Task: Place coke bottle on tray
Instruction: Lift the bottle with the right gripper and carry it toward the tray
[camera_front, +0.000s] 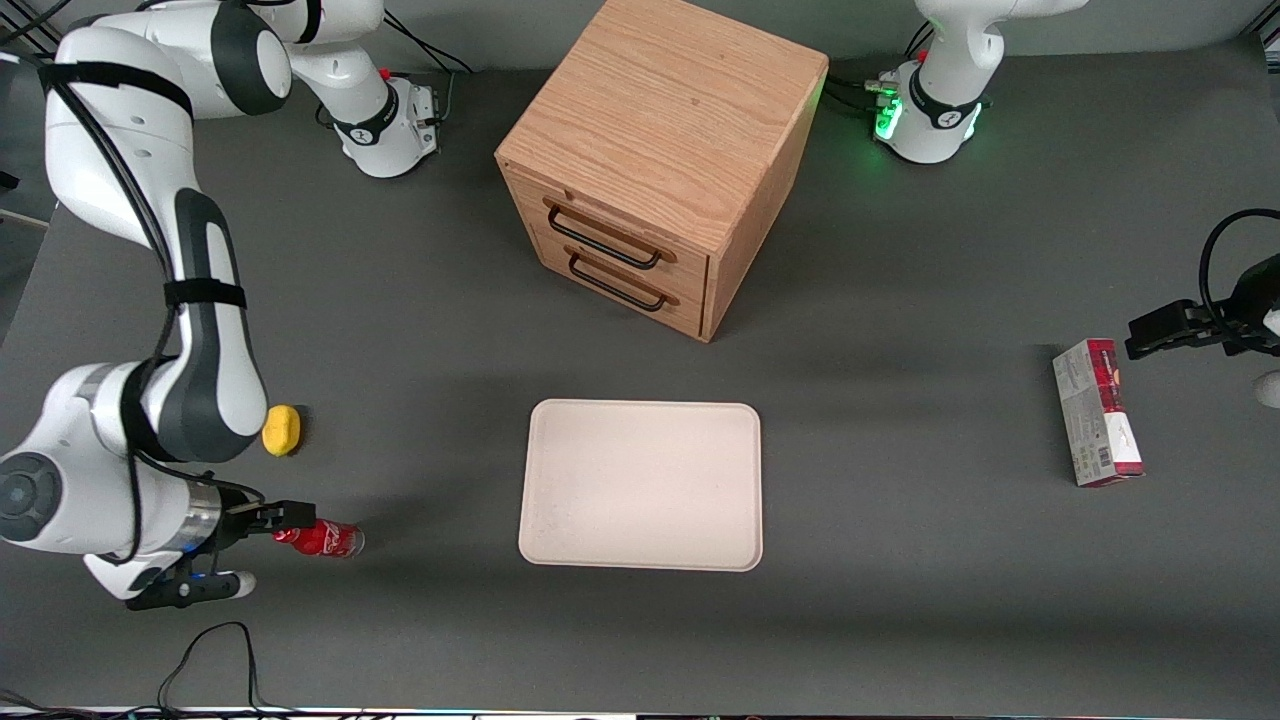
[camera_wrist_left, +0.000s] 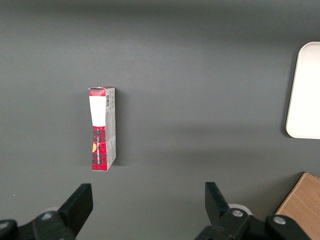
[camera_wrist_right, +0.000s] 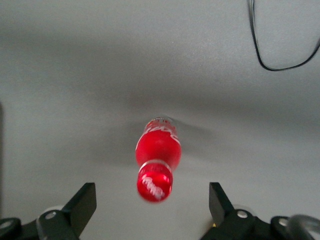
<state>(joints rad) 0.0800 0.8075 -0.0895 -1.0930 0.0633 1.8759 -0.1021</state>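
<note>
Front view: open gripper (camera_front: 262, 547) straddles coke bottle (camera_front: 325, 539), tray (camera_front: 641, 484) apart

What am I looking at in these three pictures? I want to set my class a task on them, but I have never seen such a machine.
These are robot arms bolted to a grey table. One picture looks down from the front; the other two come from cameras on the arms' wrists. The working arm's gripper, a two-fingered claw, is open above a small red coke bottle standing upright; nothing is held. Its job is to put that bottle on the cream tray, which is bare. Also on the table: a wooden two-drawer cabinet, a small yellow object near the bottle, and a red-and-white carton toward the parked arm's end.
</note>
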